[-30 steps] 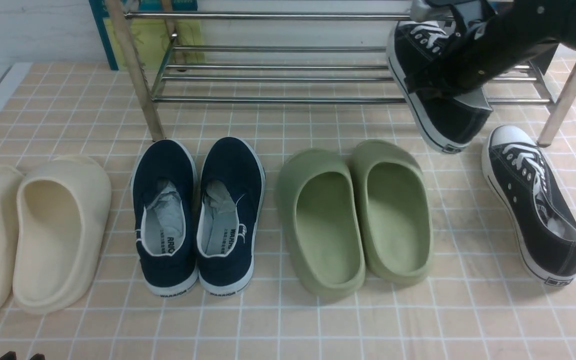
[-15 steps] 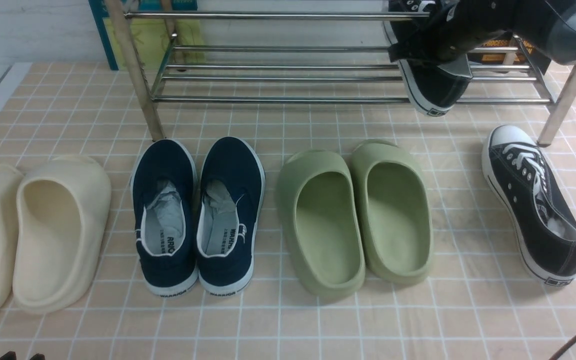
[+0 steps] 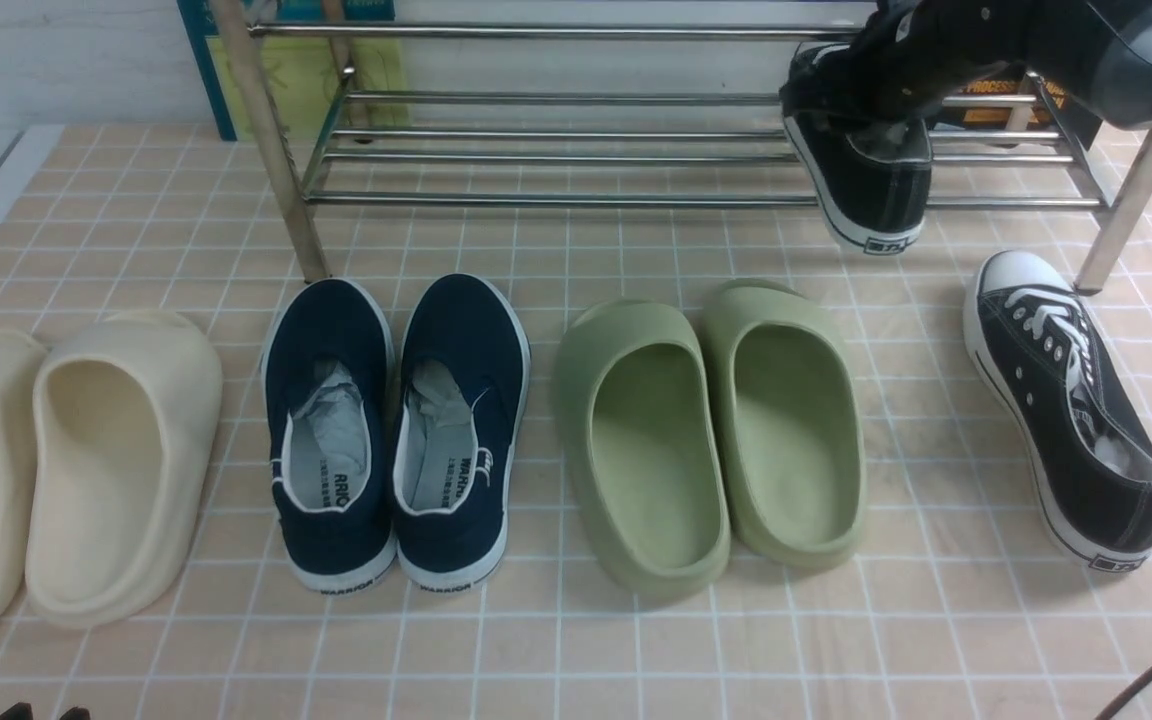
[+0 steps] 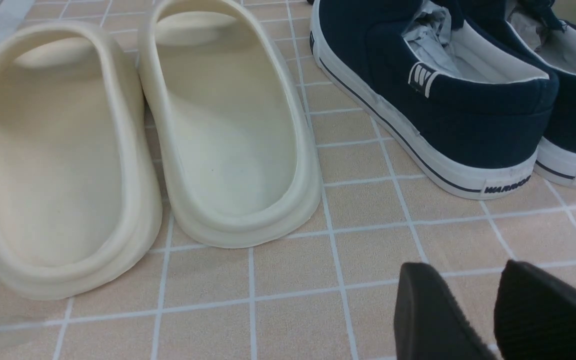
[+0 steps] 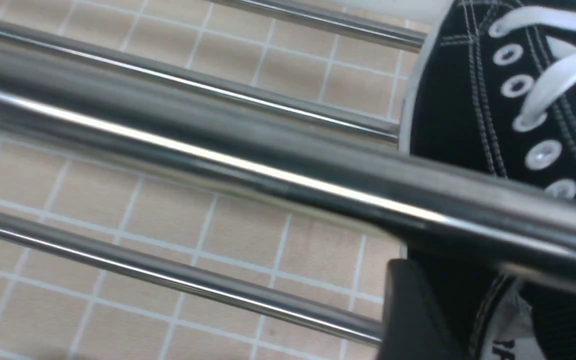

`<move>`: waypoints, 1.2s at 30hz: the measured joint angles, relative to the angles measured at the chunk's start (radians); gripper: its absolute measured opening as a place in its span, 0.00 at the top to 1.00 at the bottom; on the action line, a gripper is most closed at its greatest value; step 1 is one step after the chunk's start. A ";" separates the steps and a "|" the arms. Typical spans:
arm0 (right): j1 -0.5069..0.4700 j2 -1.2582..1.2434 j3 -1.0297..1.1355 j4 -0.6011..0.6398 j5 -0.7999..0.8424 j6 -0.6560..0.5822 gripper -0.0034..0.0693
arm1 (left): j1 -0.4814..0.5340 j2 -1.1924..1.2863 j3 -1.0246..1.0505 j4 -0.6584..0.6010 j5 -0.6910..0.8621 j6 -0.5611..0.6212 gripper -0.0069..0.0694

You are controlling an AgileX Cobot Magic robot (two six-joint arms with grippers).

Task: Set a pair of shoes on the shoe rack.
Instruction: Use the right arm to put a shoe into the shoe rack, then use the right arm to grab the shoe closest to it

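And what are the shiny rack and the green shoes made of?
The rack looks like polished metal, maybe steel: its round bars shine with bright streaks. The green shoes look like soft foam or rubber, with a dull, smooth finish and no stitching to see; I can't tell which.

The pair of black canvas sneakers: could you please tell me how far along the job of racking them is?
Nothing looks fully finished. One sneaker sits over the lower bars of the shoe rack, heel jutting past the front bar, with the right gripper at it; whether it is released is unclear. The other sneaker is left, standing on the tiled floor.
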State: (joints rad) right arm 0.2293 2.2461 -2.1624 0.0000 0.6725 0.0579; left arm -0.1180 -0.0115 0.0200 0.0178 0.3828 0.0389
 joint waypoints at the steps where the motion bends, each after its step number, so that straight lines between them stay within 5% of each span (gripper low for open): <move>1: 0.000 -0.006 0.000 0.010 0.002 0.000 0.43 | 0.000 0.000 0.000 0.000 0.000 0.000 0.60; 13: 0.002 -0.322 -0.001 0.015 0.187 -0.018 0.36 | 0.000 0.000 0.000 0.000 0.000 0.000 0.60; 21: 0.001 -0.464 0.017 -0.256 0.545 0.066 0.36 | 0.000 0.000 0.000 0.000 0.000 0.000 0.60; 29: 0.000 -0.455 0.483 -0.320 0.560 0.166 0.35 | 0.000 0.000 0.000 0.000 0.000 0.000 0.60; 36: -0.012 -0.450 0.829 -0.319 0.311 0.266 0.35 | 0.000 0.000 0.000 0.000 0.000 0.000 0.60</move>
State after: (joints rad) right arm 0.2171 1.7959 -1.3332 -0.3194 0.9839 0.3237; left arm -0.1180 -0.0115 0.0200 0.0178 0.3828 0.0389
